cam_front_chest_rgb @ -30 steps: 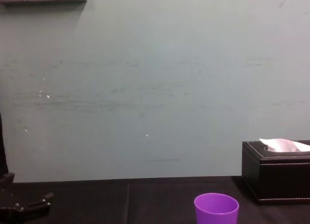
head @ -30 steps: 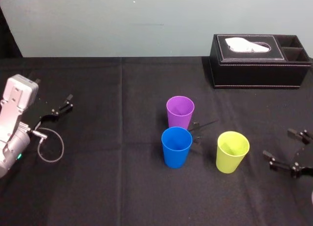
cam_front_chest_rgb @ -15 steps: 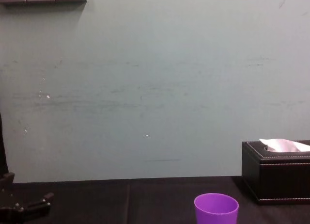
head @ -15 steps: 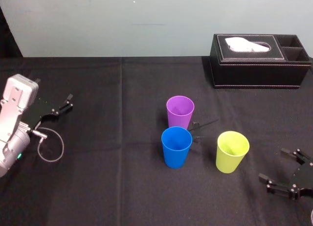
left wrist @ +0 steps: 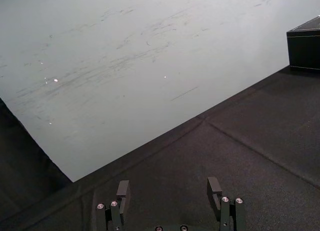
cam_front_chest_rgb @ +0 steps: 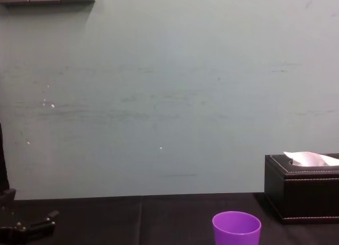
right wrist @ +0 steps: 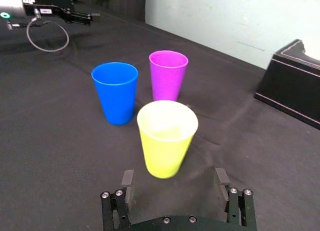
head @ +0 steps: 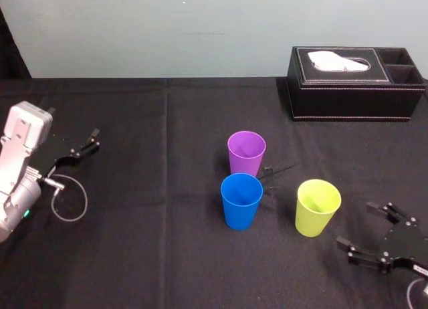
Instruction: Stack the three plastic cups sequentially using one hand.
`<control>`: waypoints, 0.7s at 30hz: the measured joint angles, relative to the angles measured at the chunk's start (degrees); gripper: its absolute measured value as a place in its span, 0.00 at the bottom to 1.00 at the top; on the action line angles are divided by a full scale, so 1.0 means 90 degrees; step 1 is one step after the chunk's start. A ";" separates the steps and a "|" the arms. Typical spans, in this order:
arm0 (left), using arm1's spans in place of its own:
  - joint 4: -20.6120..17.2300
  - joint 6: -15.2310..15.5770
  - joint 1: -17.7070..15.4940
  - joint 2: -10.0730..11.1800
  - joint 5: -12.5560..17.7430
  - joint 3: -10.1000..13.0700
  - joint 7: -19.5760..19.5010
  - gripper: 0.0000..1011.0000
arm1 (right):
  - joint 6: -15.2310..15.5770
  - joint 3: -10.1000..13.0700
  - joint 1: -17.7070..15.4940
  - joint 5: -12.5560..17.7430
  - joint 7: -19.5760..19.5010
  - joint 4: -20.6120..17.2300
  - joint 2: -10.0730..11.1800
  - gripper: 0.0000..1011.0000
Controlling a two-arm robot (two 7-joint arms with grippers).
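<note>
Three plastic cups stand upright and apart on the black table: a purple cup (head: 246, 152) (right wrist: 168, 74) (cam_front_chest_rgb: 236, 228) farthest back, a blue cup (head: 241, 200) (right wrist: 116, 92) in front of it, and a yellow-green cup (head: 317, 207) (right wrist: 167, 136) to the right. My right gripper (head: 366, 227) (right wrist: 173, 183) hovers low at the near right, a short way from the yellow-green cup, its jaws open and facing that cup with nothing between them. My left gripper (head: 83, 147) (left wrist: 167, 188) rests open at the far left of the table.
A black leather tissue box (head: 354, 81) (cam_front_chest_rgb: 303, 186) (right wrist: 295, 82) sits at the back right against the pale wall. A looped cable (head: 67, 198) hangs by the left arm. Open black tablecloth (head: 160, 255) lies around the cups.
My right gripper has moved nearer the table's front and slightly left, turning toward the yellow-green cup. The cups and left arm have stayed put.
</note>
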 joint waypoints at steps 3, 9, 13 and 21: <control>0.0000 0.0000 0.0000 0.0000 0.0000 0.0000 0.0000 1.00 | -0.0034 -0.0138 0.0140 -0.0131 0.0029 0.0050 -0.0173 0.99; 0.0000 0.0000 0.0000 0.0000 0.0000 0.0000 0.0000 1.00 | -0.0040 -0.0294 0.0325 -0.0217 0.0060 0.0188 -0.0498 0.99; 0.0000 0.0000 0.0000 0.0000 0.0000 0.0000 0.0000 1.00 | -0.0037 -0.0339 0.0410 -0.0243 0.0054 0.0269 -0.0704 0.99; 0.0000 0.0000 0.0000 0.0000 0.0000 0.0000 0.0000 1.00 | -0.0040 -0.0455 0.0610 -0.0337 0.0044 0.0459 -0.1071 0.99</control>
